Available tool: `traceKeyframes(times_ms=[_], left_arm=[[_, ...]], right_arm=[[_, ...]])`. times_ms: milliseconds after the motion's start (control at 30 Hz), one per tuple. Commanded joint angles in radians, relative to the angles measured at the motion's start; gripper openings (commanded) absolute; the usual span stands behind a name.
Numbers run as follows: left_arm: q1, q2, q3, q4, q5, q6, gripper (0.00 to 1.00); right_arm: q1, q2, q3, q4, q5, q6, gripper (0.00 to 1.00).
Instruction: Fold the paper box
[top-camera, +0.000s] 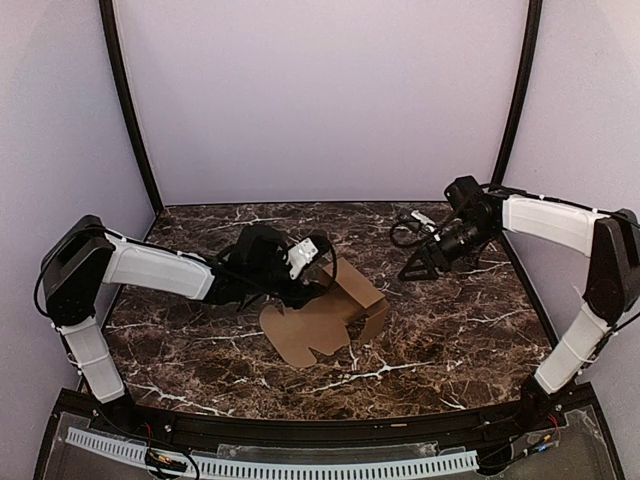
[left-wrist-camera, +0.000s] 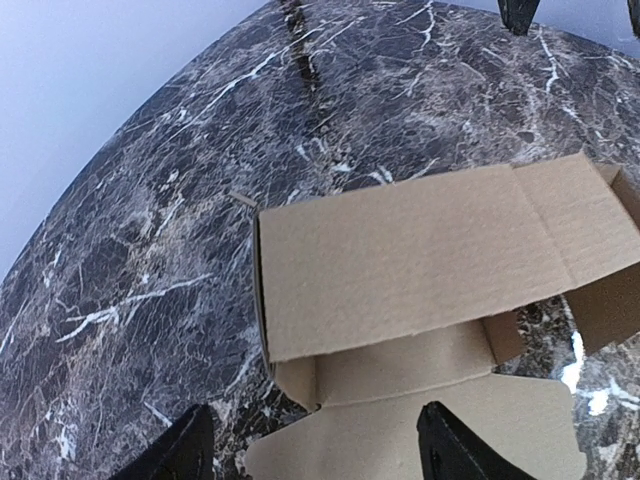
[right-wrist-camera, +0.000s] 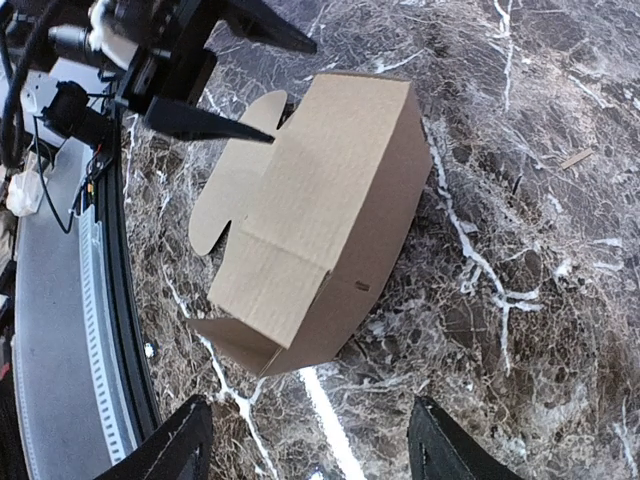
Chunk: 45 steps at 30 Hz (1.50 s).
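The paper box (top-camera: 330, 312) is a plain brown cardboard piece lying mid-table, partly raised into a sleeve, with a flat flap and rounded tabs spread toward the near edge. My left gripper (top-camera: 322, 268) hovers at its left end, open. In the left wrist view the box (left-wrist-camera: 400, 255) fills the middle, and the left gripper (left-wrist-camera: 315, 430) straddles the flat flap without touching it. My right gripper (top-camera: 412, 268) is open and hangs apart from the box, to its right. In the right wrist view the box (right-wrist-camera: 320, 200) lies ahead of the right gripper (right-wrist-camera: 305, 425), whose jaws hold nothing.
The table (top-camera: 450, 330) is dark marble with white veins. Lilac walls and two black curved posts (top-camera: 128, 110) close it in. A black rail with a white cable chain (top-camera: 300, 465) runs along the near edge. A small scrap (right-wrist-camera: 575, 158) lies on the marble beyond the box.
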Motion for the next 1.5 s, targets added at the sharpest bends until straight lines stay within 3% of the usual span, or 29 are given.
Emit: traceKeyframes(times_ms=[0, 133, 267, 367, 533, 1067, 1267, 1467], left_arm=[[0.002, -0.074, 0.116, -0.307, 0.105, 0.06, 0.71], [0.002, -0.071, 0.186, -0.327, 0.071, 0.015, 0.72], [0.013, -0.007, 0.277, -0.295, -0.096, -0.117, 0.83], [0.035, 0.063, 0.384, -0.355, -0.053, -0.213, 0.83], [0.043, 0.125, 0.424, -0.352, 0.031, -0.373, 0.83], [0.056, 0.126, 0.398, -0.47, 0.122, -0.421, 0.73], [0.074, 0.131, 0.377, -0.445, 0.167, -0.457, 0.72], [0.072, 0.026, 0.342, -0.42, 0.069, -0.465, 0.72]], right_arm=[[0.01, -0.069, -0.131, 0.135, 0.092, -0.045, 0.66], [0.018, -0.077, -0.176, 0.226, 0.105, 0.03, 0.66], [0.061, -0.049, -0.142, 0.278, 0.138, 0.034, 0.66], [0.102, -0.019, -0.101, 0.271, 0.144, 0.038, 0.65], [0.168, 0.017, -0.068, 0.244, 0.189, 0.016, 0.65], [0.288, 0.174, 0.085, 0.19, 0.447, -0.036, 0.64], [0.29, 0.17, 0.107, 0.094, 0.419, -0.084, 0.66], [0.289, 0.106, 0.083, 0.061, 0.404, -0.077, 0.68]])
